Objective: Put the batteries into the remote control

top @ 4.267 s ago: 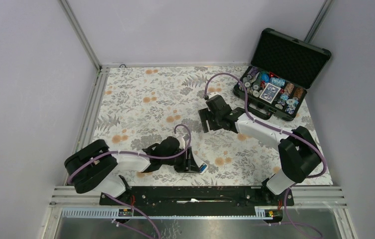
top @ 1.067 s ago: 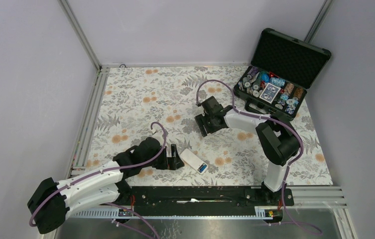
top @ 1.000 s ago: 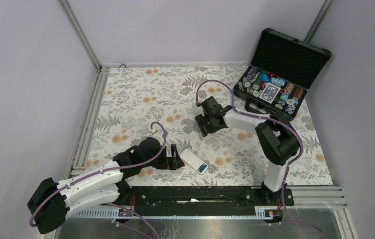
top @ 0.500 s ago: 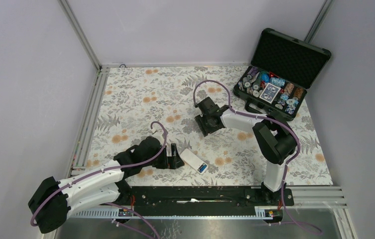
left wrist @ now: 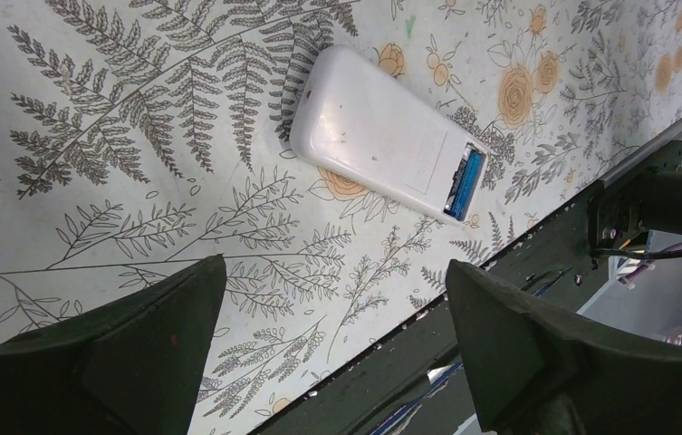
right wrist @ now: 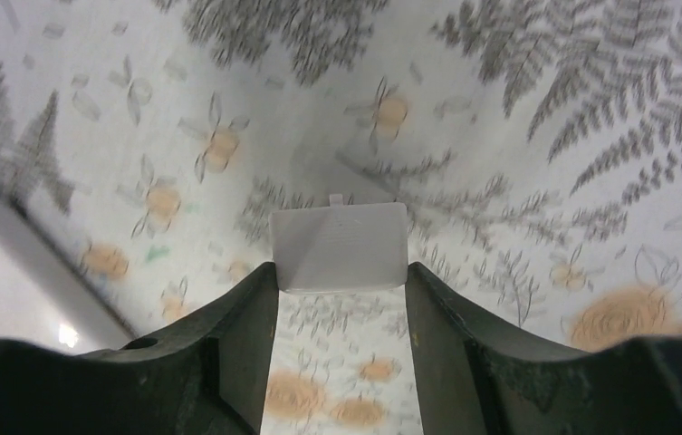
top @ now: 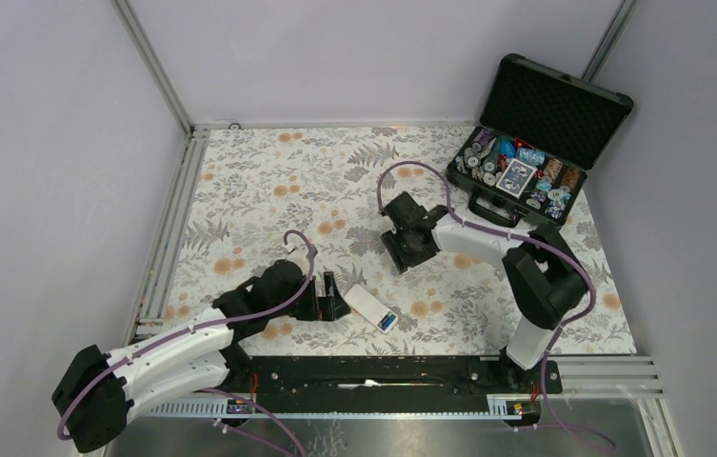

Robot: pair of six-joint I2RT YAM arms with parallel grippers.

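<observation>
White cover (right wrist: 339, 246) pinched in right jaws, likely for closing remote (left wrist: 382, 156) over two batteries (left wrist: 465, 181); left jaws gape.

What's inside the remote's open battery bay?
Two batteries show in the remote's open bay. One is blue, the other darker.

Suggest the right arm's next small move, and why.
Probably carry the battery cover toward the remote control. The right gripper pinches the cover clear of it, and the remote lies back up with its compartment uncovered, two batteries showing inside. The left gripper stands open beside it, holding nothing.
</observation>
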